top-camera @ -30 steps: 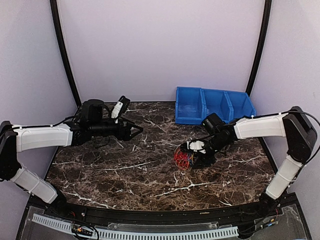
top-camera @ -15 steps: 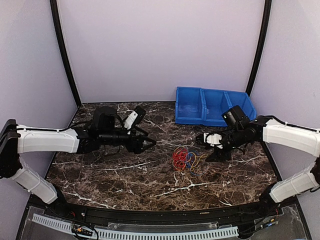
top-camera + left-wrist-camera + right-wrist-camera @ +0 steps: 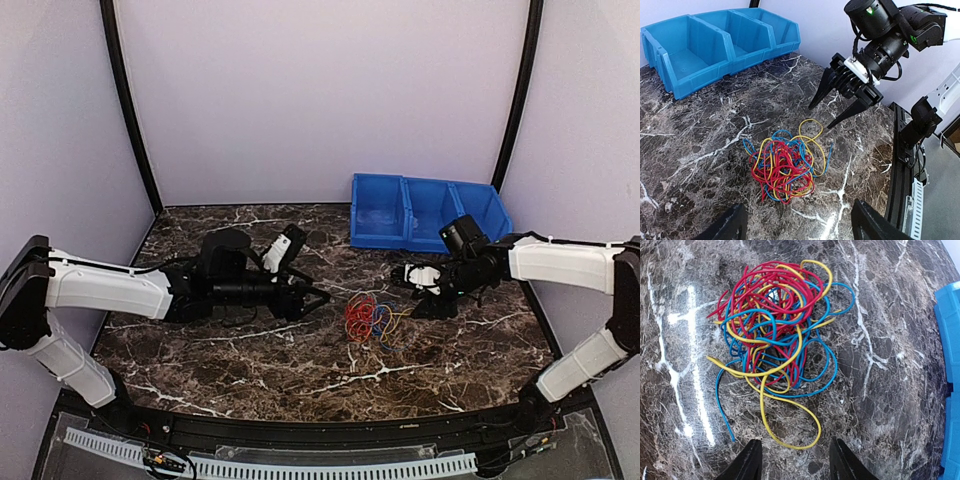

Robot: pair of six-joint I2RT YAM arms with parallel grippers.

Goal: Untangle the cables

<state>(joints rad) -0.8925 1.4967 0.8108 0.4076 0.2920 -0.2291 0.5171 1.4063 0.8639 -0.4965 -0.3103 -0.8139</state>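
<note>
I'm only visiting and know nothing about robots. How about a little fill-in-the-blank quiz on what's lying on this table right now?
The cables form a tangle of red, yellow and ____ wire.
The tangle lies ____ the left end effector and the right end effector.
Both end effectors have their jaws ____, holding nothing.
At the back of the table stand ____ blue bins side by side.

Missing words: blue; between; open; three.
</note>
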